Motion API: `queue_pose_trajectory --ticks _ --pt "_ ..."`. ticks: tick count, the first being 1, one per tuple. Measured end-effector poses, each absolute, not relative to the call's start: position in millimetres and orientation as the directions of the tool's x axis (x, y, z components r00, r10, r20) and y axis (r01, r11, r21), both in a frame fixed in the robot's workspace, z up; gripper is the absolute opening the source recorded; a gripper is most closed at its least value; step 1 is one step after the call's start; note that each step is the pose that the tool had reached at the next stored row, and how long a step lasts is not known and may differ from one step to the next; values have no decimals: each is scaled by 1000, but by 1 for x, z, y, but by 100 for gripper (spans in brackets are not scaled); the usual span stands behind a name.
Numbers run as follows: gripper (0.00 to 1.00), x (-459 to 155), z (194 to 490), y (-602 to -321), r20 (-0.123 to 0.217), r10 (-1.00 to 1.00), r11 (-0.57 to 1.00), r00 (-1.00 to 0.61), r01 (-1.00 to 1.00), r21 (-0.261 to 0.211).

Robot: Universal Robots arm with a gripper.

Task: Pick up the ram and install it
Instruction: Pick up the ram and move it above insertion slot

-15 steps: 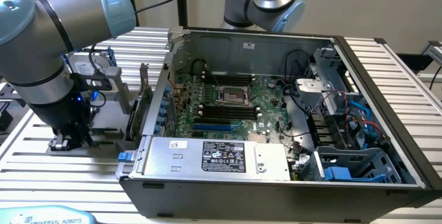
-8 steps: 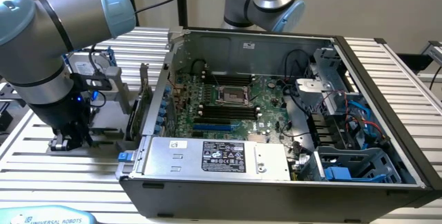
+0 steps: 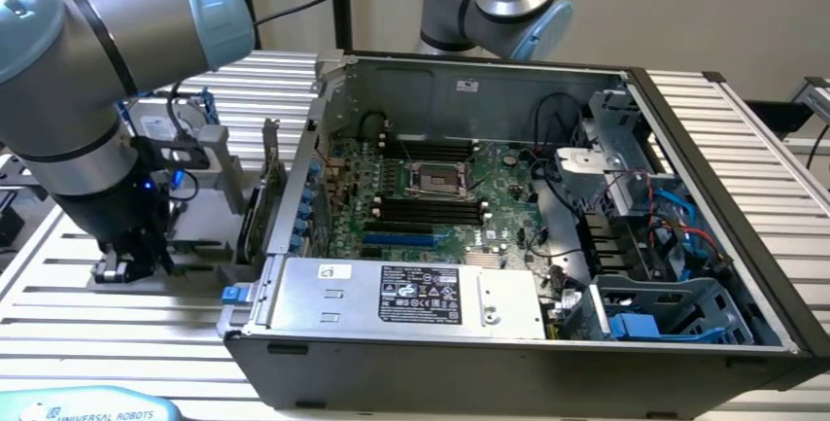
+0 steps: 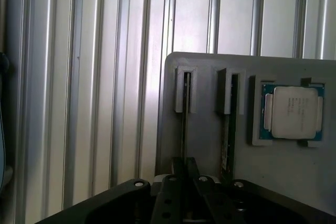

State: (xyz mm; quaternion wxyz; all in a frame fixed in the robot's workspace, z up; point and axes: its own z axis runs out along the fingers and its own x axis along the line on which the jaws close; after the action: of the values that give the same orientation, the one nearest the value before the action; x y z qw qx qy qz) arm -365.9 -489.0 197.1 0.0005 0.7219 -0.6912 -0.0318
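Slatted table (image 4: 105,77) bears a grey tray (image 4: 205,129): processor (image 4: 292,111) in its pocket, spare stick (image 4: 228,129) slotted, fingers (image 4: 191,169) pinching the slotted ram (image 4: 185,108).

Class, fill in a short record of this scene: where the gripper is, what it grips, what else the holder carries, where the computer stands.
gripper: down at the grey plastic holder tray, shut on a stick
gripped: long thin ram stick, on edge in its slot
next slot: second ram stick, on edge
recess: square silver processor chip, lying flat
computer: open grey metal case, to the exterior view's right of the tray
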Motion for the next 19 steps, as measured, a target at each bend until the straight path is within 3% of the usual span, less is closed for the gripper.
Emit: queue_pose_trajectory --ticks 10,19 --pt "14 -366 215 -489 -48 -998 -44 42 -998 45" --pt "14 -365 253 -489 -48 -998 -45 42 -998 45"
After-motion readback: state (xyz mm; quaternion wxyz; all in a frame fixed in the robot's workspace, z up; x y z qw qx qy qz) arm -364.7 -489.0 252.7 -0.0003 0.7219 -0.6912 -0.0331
